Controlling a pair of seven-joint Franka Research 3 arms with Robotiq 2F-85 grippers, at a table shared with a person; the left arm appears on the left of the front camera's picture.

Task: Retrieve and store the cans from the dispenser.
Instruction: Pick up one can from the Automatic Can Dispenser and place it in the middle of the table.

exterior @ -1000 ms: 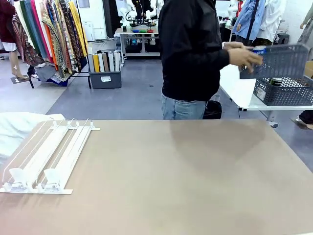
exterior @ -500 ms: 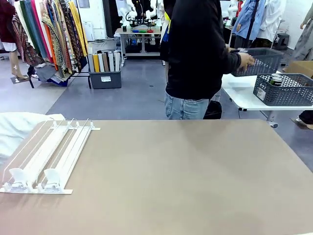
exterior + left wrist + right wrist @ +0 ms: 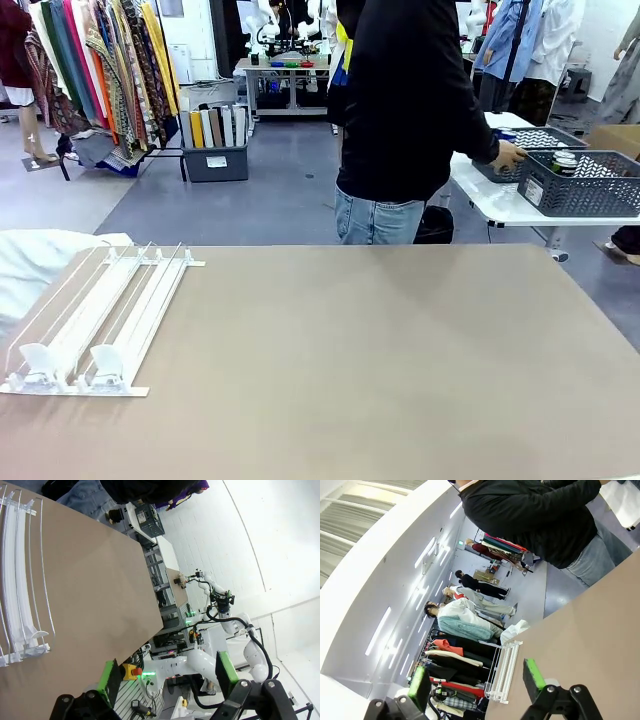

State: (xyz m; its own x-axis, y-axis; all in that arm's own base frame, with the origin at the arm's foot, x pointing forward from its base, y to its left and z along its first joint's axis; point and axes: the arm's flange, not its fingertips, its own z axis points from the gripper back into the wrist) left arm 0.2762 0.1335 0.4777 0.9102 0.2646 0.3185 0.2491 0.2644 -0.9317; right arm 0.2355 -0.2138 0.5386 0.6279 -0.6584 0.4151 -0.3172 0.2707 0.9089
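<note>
A: Where was the dispenser (image 3: pixel 95 320)?

B: At the left end of the tan worktop (image 3: pixel 380 370), white, sloping down towards the robot's side. One dispenser. I counted two clear stops (image 3: pixel 35 358) at its low end, side by side, and its lanes lay bare.

A: And the cans?

B: Two cans (image 3: pixel 565 160) with silver tops stood in a grey mesh basket (image 3: pixel 585 185) on a white side table (image 3: pixel 490 195) beyond the worktop's far right corner. A second grey basket (image 3: pixel 530 140) sat just behind the first. It held at least one blue can.

A: Anyone there?

B: One person (image 3: pixel 410 110) in a dark top and jeans stood at the far side of the worktop, one hand (image 3: pixel 508 155) at the rear basket.

A: The end effectors?

B: Two. In its wrist view, the left end effector (image 3: pixel 167 677) had its green pads well apart with nothing between them, hanging beyond the worktop's edge. The right end effector (image 3: pixel 475 680) likewise stood spread wide and empty above the worktop.

A: The room?

B: Grey floor, a rack of coloured clothes (image 3: pixel 100 70) at the far left, a grey bin (image 3: pixel 215 140) of upright rolls beside it, and another table (image 3: pixel 285 75) further back.
</note>
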